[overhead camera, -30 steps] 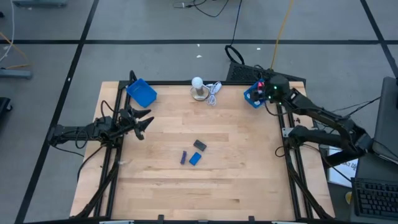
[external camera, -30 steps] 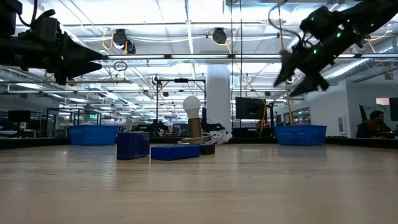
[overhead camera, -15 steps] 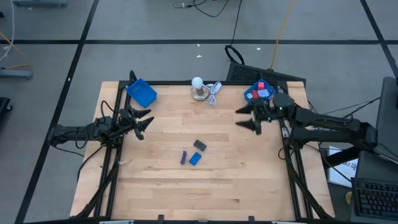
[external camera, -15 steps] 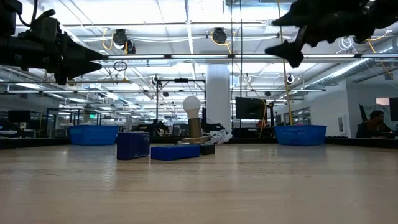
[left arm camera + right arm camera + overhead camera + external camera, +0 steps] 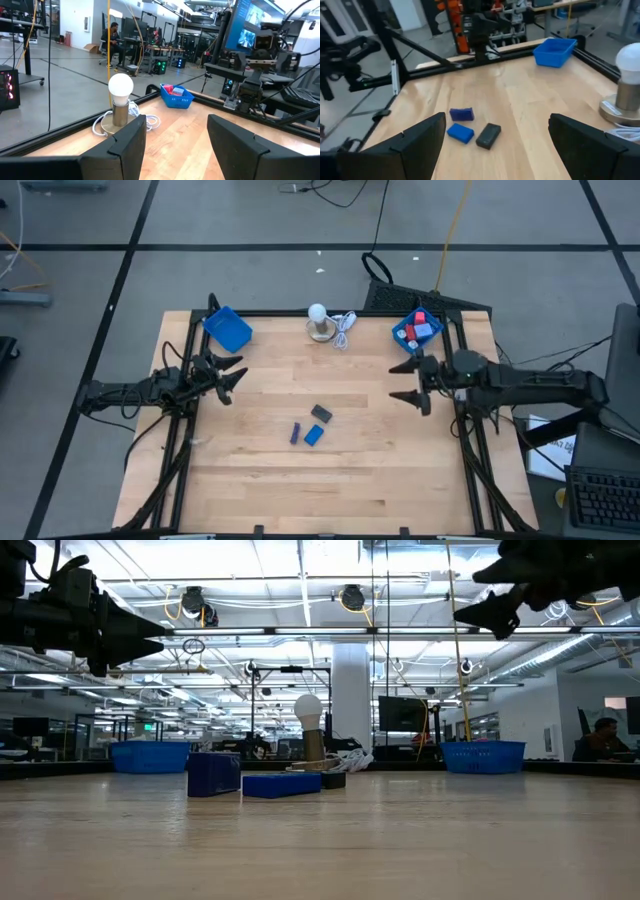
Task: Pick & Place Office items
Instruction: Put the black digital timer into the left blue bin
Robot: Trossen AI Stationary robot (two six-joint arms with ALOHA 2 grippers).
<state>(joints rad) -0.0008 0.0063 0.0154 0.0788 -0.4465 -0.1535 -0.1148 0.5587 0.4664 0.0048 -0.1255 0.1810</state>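
High view: right gripper hovers wide open and empty near the table's right edge, just in front of the right tray holding red and blue pieces. 3 blocks lie well to its left, mid-table, nothing between. Left gripper waits partly open, empty, by the left edge.

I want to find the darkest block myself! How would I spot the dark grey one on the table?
Look at the middle of the wooden table, where three small blocks lie close together. The dark grey rectangular block is the one nearest the white bulb lamp. Its neighbours, the light blue block and the darker blue block, are both blue.
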